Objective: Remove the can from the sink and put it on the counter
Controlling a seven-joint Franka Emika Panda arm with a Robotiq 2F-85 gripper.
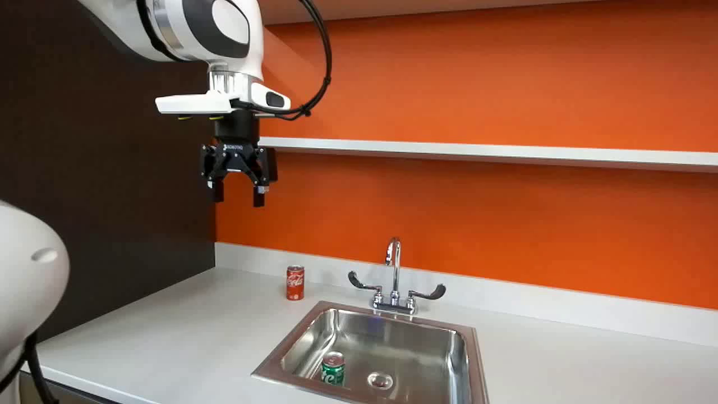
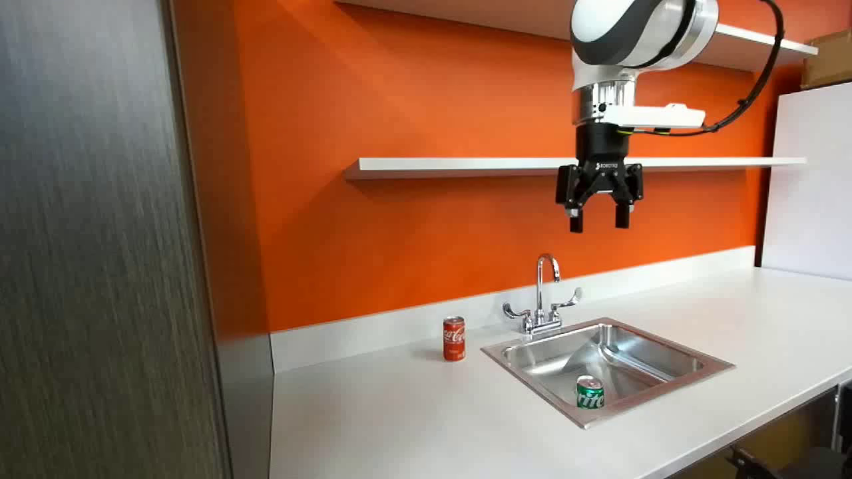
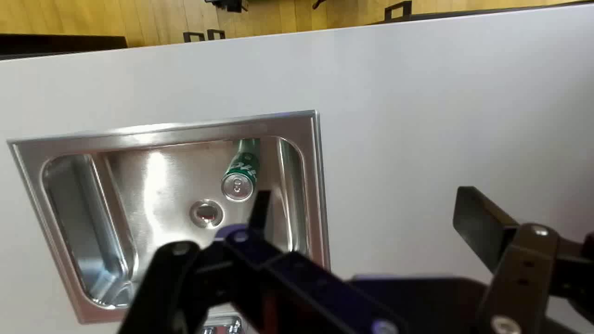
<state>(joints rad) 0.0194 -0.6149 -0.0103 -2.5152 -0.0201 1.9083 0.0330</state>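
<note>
The green can (image 1: 333, 370) with a silvery top stands upright in the steel sink (image 1: 294, 338), near one side wall. It also shows in an exterior view (image 2: 590, 394), its base hidden by the sink rim (image 2: 655, 396). In the wrist view the can (image 3: 241, 174) stands near the drain, left of my fingers. My gripper (image 1: 238, 199) is open and empty, fingers down, high above the counter (image 1: 168, 336). It also shows in an exterior view (image 2: 599, 225). In the wrist view the left finger has the sink beneath it, the right one bare counter (image 3: 394, 116).
A red can (image 1: 295, 283) stands on the counter behind the sink's corner. The chrome faucet (image 1: 395, 280) with two handles rises at the sink's back edge. A white shelf (image 2: 452, 165) runs along the orange wall. A dark panel (image 1: 112, 168) closes one end.
</note>
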